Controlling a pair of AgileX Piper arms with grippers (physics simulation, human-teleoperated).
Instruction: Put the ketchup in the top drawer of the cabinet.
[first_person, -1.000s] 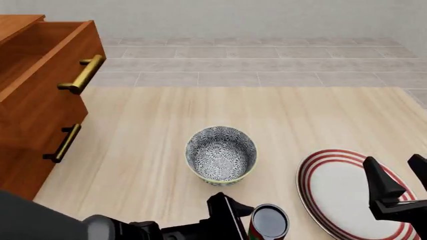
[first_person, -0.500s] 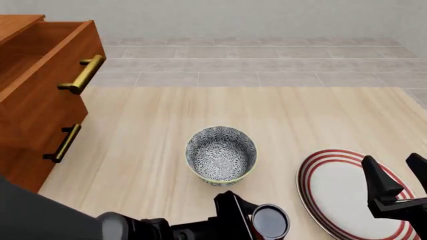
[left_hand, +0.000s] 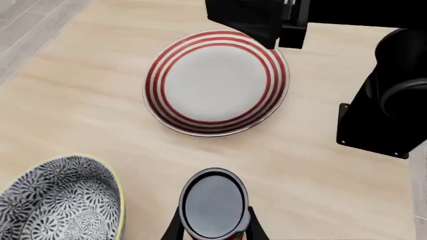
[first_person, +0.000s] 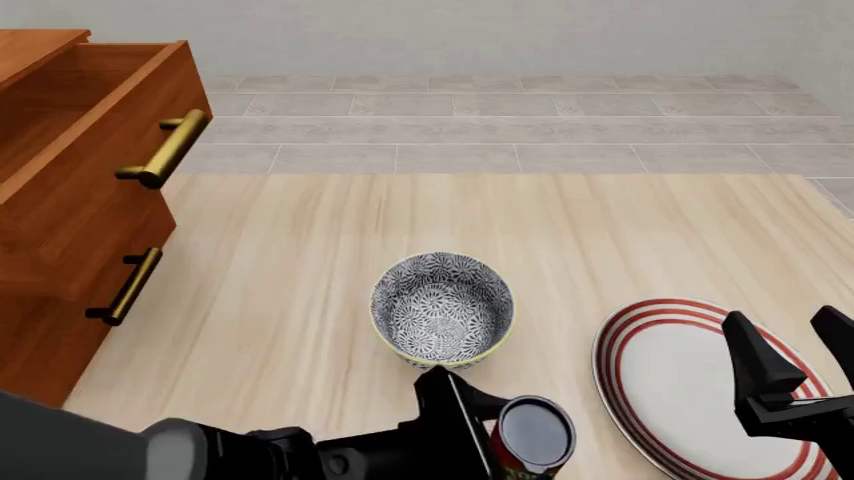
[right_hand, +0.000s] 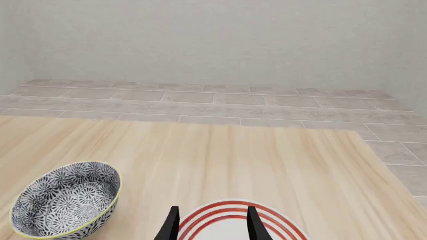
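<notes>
While we are holding the ketchup (first_person: 531, 437) clamped between the fingers of the left gripper (left_hand: 212, 231), we are keeping it upright, its dark round top facing up. The grey-patterned bowl (first_person: 442, 308) is sitting just ahead of this claw, and the red-striped plate (left_hand: 215, 81) lies off to its right. The top drawer (first_person: 100, 130) is standing pulled open on the cabinet (first_person: 60, 290), well away to the claw's forward left, its brass handle (first_person: 166, 148) jutting toward us.

We judge that the carry is only starting. To do it well, we are wanting to raise the ketchup high enough to pass over the bowl's rim before swinging left, then come in above the drawer front and handle and descend into the open compartment. We are keeping the grip firm and the container vertical, since a tilt could let it slip.

The right gripper (first_person: 790, 360) is hanging spread apart over the plate, holding nothing.
</notes>
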